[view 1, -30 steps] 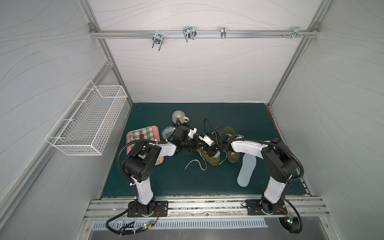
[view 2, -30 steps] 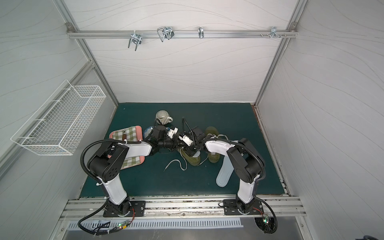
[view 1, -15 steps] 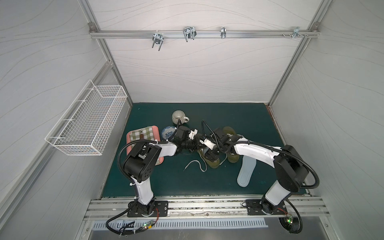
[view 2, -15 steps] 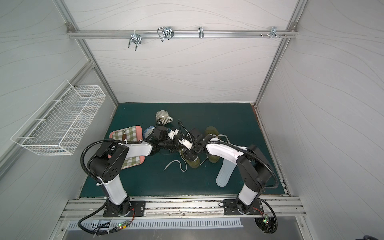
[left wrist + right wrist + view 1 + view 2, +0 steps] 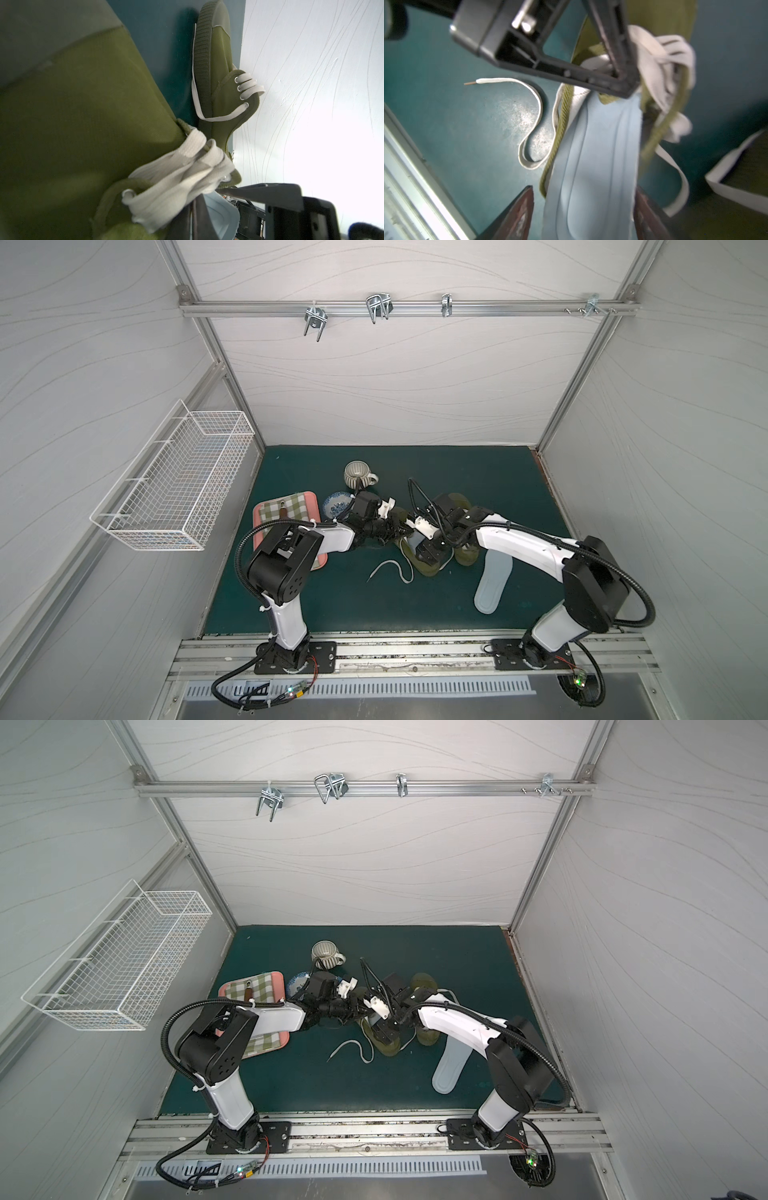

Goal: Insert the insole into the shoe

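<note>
An olive green shoe (image 5: pixel 428 569) (image 5: pixel 388 1048) with white laces lies mid-mat. My left gripper (image 5: pixel 398 526) (image 5: pixel 360 1006) (image 5: pixel 195 220) (image 5: pixel 620 79) is shut on the laced edge of its opening, holding it up. A pale blue insole (image 5: pixel 598 166) (image 5: pixel 222 214) lies lengthwise in the shoe's mouth, its front end hidden under the laces. My right gripper (image 5: pixel 428 555) (image 5: pixel 384 1033) (image 5: pixel 583 212) hangs over the heel end, open, one finger on each side of the insole, with a gap on one side.
A second olive shoe (image 5: pixel 465 562) (image 5: pixel 222 62) and another pale insole (image 5: pixel 492 576) lie just right. A loose lace (image 5: pixel 533 104) trails on the mat. A mug (image 5: pixel 357 473), patterned dish (image 5: pixel 336 504) and pink tray (image 5: pixel 309 499) with a checked cloth sit left. A metal rail (image 5: pixel 395 651) runs along the front.
My right gripper's jaws have spread wider around the insole, and the right arm's elbow has swung out to the right. The left arm has stayed put.
</note>
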